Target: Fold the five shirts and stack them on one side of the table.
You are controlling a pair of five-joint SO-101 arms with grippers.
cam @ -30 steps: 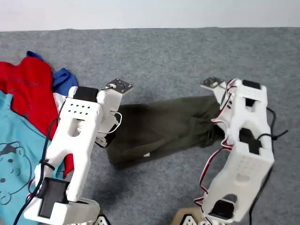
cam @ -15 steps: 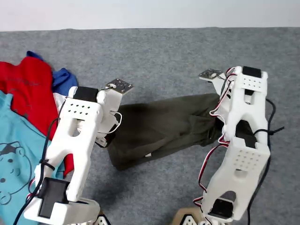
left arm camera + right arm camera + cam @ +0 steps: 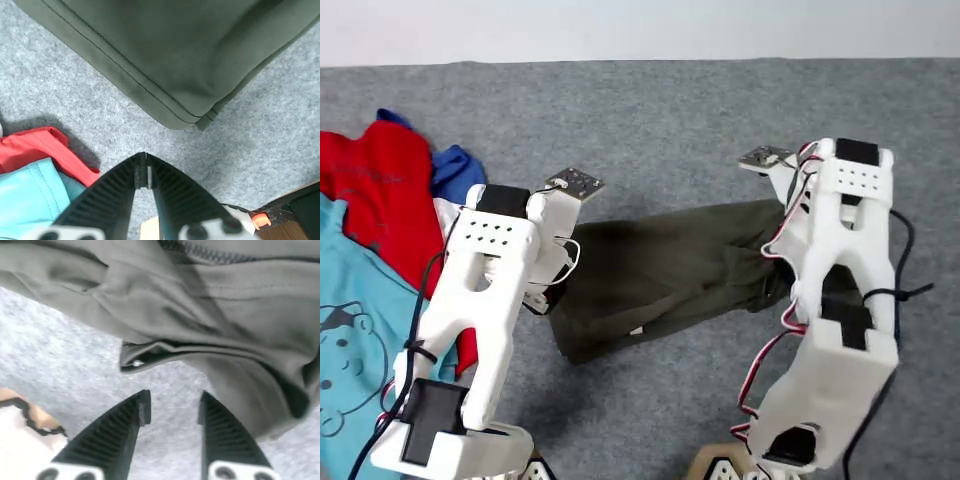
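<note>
An olive green shirt (image 3: 670, 270) lies folded into a long band across the middle of the grey table. Its hemmed corner (image 3: 192, 117) lies just beyond my left gripper (image 3: 146, 172), which is shut and holds nothing above the bare felt. My right gripper (image 3: 172, 412) is open, hovering just off a rumpled fold of the olive shirt (image 3: 210, 315) at its other end. A red shirt (image 3: 385, 195), a blue shirt (image 3: 455, 170) and a teal shirt (image 3: 350, 340) lie heaped at the table's left side.
The left arm (image 3: 480, 310) stands over the olive shirt's left end, the right arm (image 3: 835, 290) over its right end. Grey felt (image 3: 650, 120) runs open behind the shirt. A strip of wood and an orange part (image 3: 270, 217) show at the table's near edge.
The right arm has shifted a little toward the far side of the table, its wrist lifting off the olive shirt's right end. The left arm has kept still.
</note>
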